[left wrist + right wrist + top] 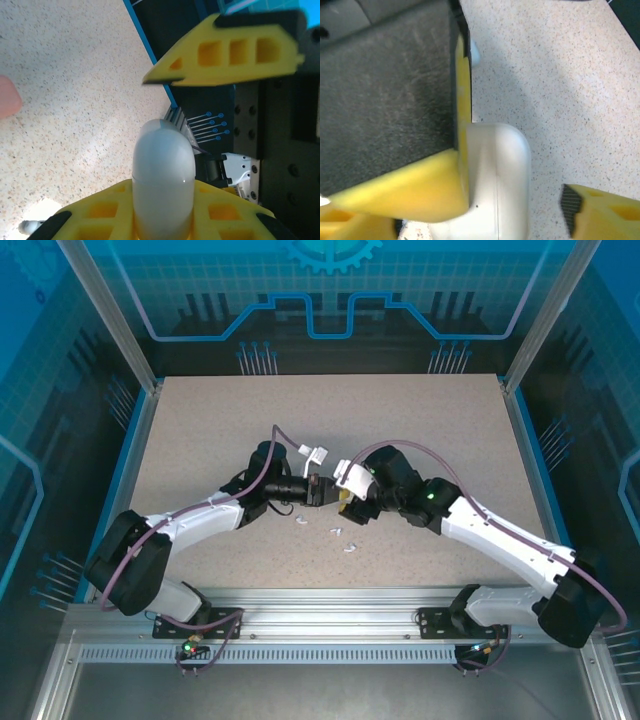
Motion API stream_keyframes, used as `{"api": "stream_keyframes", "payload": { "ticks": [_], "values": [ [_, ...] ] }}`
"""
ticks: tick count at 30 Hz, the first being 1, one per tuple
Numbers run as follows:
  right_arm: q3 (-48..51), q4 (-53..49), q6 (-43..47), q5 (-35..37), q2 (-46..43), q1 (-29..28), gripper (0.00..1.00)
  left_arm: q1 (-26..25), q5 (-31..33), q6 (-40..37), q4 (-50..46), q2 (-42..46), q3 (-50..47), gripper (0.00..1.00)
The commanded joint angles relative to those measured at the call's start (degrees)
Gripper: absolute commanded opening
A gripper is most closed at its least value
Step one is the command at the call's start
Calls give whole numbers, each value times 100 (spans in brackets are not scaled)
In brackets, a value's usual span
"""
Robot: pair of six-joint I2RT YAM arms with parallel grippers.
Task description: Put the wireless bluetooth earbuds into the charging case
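pink shape (7,102): blurred, cut by left edge | charging case (497,180): bottom cut off | earbuds (336,533): tiny specks

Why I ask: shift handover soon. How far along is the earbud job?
Done: nothing I can confirm. The white case looks closed, so its contents are hidden. In hand: the left jaws are shut on the case, and the right jaws stand open beside it. Left: small white earbuds lie loose on the table, not yet in the case.
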State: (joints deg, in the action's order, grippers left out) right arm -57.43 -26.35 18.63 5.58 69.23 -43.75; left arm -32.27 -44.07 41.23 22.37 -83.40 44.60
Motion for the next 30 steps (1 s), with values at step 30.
{"api": "stream_keyframes", "payload": {
  "ticks": [30],
  "values": [
    [253,1775,-1312,-2897,-1438,806,94,-245,998,-4006,2556,2323,-1621,1]
  ]
}}
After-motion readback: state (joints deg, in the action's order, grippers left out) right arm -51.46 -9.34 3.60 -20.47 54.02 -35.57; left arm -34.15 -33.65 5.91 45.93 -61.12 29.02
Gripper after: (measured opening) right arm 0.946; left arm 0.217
